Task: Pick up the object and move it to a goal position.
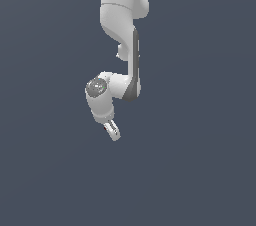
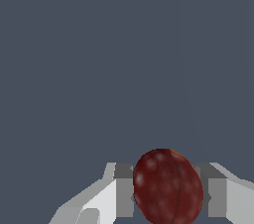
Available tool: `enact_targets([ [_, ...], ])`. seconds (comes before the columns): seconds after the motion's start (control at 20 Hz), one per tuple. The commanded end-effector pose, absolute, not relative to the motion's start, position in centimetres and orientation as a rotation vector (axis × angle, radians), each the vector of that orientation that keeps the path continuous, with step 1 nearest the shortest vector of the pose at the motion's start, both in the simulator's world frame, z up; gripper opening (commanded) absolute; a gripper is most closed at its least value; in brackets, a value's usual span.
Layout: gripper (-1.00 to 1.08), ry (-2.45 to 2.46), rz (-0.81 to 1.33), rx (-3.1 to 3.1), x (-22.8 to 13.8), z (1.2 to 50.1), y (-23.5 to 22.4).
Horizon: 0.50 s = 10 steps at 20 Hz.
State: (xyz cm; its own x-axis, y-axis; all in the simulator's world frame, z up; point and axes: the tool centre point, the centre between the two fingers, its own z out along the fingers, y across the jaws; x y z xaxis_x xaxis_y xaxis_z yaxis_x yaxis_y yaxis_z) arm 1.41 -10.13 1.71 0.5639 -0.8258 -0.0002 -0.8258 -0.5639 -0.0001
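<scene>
Here the pincer (image 2: 168, 196) is closed on the object (image 2: 167, 188), a dark red berry-like lump wedged between its two grey fingers (image 2: 124, 191). In the exterior view the lump (image 1: 106, 127) is only a red speck beside the pincer (image 1: 113, 131); the arm (image 1: 122, 30) runs off the frame's top.

The exterior view looks from afar; the wrist view sits close (both share the pincer (image 1: 111, 131)).
</scene>
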Motion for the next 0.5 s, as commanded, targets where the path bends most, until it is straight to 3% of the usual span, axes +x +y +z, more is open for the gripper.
enact_targets([
  [0.0, -1.00, 1.467, 0.000, -2.778, 1.4, 1.7, -10.1],
  [0.45, -1.00, 1.467, 0.000, -2.778, 1.0, 3.8, -7.2],
])
